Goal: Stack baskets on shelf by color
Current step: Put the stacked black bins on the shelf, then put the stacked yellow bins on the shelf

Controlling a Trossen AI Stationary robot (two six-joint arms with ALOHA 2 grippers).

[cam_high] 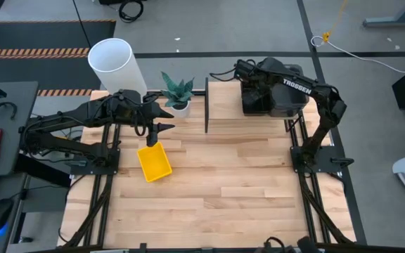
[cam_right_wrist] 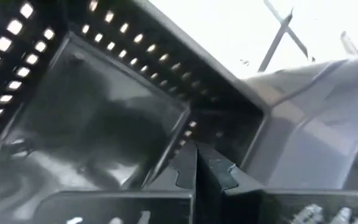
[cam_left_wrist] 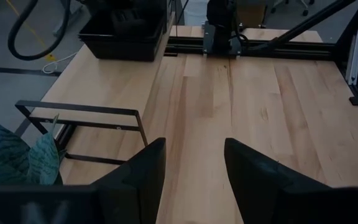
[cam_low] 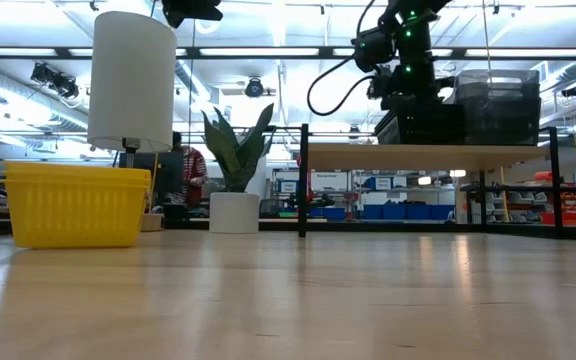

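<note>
On the shelf (cam_high: 230,116), the right gripper (cam_right_wrist: 197,163), nearly closed, is inside a black basket; the left gripper (cam_left_wrist: 194,177) gapes above the yellow basket (cam_high: 154,161).

A: Table (cam_high: 223,190), entry one: pale wood planks, smooth, with a low sheen seen in the low view. Shelf (cam_low: 418,155): light wood board, thin black metal frame.

B: Noted. Yellow basket (cam_high: 153,161), near the table's left edge: bright ribbed plastic. Black mesh basket (cam_right_wrist: 92,118): glossy perforated plastic. Grey basket (cam_right_wrist: 316,124): smooth, solid-walled plastic.
</note>
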